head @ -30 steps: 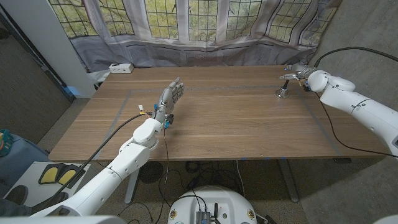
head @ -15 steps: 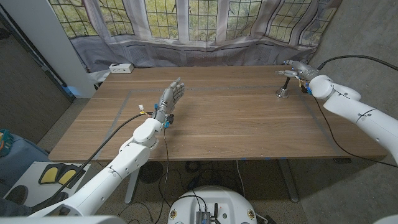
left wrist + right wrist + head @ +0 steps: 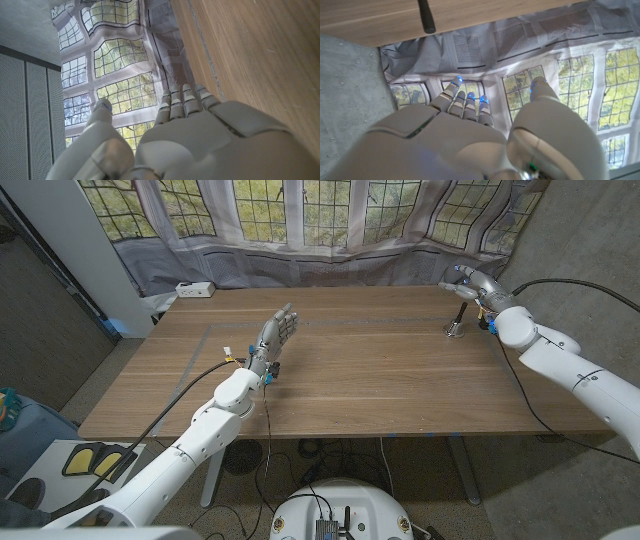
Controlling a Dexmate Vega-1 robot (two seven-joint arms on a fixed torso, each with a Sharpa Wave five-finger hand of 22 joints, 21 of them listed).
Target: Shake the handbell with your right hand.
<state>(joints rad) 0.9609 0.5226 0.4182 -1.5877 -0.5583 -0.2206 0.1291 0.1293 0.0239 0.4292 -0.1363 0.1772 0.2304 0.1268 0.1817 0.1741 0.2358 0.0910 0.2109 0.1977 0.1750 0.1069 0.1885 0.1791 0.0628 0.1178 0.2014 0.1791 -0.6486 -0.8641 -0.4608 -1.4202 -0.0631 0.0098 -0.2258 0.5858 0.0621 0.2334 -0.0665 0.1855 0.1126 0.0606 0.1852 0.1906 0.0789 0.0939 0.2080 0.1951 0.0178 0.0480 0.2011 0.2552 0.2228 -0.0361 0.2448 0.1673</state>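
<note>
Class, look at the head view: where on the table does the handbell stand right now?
The handbell stands upright at the table's far right, close to the back edge, just below and left of the raised right hand, which is not touching it.

The handbell (image 3: 456, 328) is seen standing upright on the counter (image 3: 380, 380), near its far right corner. A small silvery bell base is topped by a slim dark handle (image 3: 426, 16), and nothing is touching it.
</note>
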